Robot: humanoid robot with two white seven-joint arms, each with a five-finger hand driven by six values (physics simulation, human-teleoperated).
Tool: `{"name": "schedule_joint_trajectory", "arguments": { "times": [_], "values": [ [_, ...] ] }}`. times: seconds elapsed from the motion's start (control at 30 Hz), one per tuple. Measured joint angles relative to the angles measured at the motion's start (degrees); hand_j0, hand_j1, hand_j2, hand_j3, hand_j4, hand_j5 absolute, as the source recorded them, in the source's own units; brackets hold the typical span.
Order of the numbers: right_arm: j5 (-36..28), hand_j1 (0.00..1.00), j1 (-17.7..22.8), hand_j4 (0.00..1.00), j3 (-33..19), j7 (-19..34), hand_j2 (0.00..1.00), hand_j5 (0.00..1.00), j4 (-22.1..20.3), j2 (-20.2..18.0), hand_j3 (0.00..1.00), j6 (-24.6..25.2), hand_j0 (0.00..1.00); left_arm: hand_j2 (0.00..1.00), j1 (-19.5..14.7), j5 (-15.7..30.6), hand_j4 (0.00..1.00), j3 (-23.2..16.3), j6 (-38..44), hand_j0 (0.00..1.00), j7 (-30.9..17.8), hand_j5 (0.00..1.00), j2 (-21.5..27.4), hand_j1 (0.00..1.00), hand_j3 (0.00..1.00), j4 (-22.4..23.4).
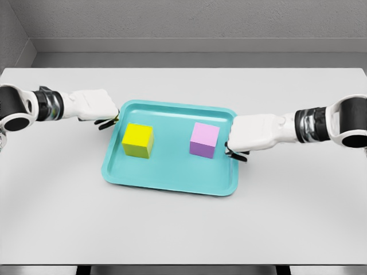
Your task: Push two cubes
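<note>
Curled fingers (109,121) beside tray (172,186)

Left hand (94,106), right hand (252,134) both extended inward, fingers curled.

1. The yellow cube (138,140) sits flat and upright in the left half of the teal tray (172,186). It lies just right of the left hand (94,106) and a little nearer the camera, apart from it, with the tray's rim between them.
2. The pink cube (205,140) sits flat and upright in the tray's right half, just left of the right hand (255,133), close to its fingertips; contact cannot be made out.
3. The two cubes stand apart, level with one another, bare tray floor between them.
</note>
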Motion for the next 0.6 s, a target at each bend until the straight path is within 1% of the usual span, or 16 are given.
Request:
{"name": "schedule_joint_trajectory", "arguments": {
  "times": [0.13,0.2,0.23,0.3,0.43,0.6],
  "values": [
    [0.13,0.12,-0.09,0.12,0.49,0.0,0.12,0.12,3.63,1.26,0.12,-0.01,0.12,0.0,0.09,-4.03,0.0,-2.27,0.0,0.0,0.0,0.0,-1.33,0.0,0.0,2.09],
    [0.15,0.12,-0.79,0.12,0.64,0.0,0.12,0.12,5.45,1.86,0.12,0.0,0.12,0.0,0.09,-4.15,0.0,-3.08,0.96,0.0,0.41,0.0,-1.53,0.0,0.0,2.37],
    [0.17,0.12,-1.67,0.12,1.08,0.0,0.12,0.12,6.51,2.32,0.12,0.01,0.12,0.0,0.09,-4.81,0.0,-3.49,1.13,0.0,0.52,0.0,-1.55,0.0,0.0,2.42],
    [0.21,0.12,-2.02,0.12,1.93,0.0,0.12,0.12,8.59,3.49,0.12,0.0,0.12,0.0,0.09,-5.59,0.0,-4.02,1.54,0.0,0.71,0.0,-1.6,0.0,0.0,2.4],
    [0.72,0.12,-2.11,0.12,3.46,0.0,0.12,0.12,10.99,5.05,0.12,0.0,0.12,0.0,-0.53,-5.83,0.0,-4.37,1.07,0.0,0.47,0.0,-1.56,0.0,0.0,2.25],
    [1.6,0.12,-2.64,0.12,5.16,0.0,0.12,0.12,12.31,6.25,0.12,-0.01,0.12,0.0,-0.88,-5.75,0.0,-2.77,0.23,0.0,0.09,0.0,-0.6,0.0,0.0,2.39]
  ]
}}
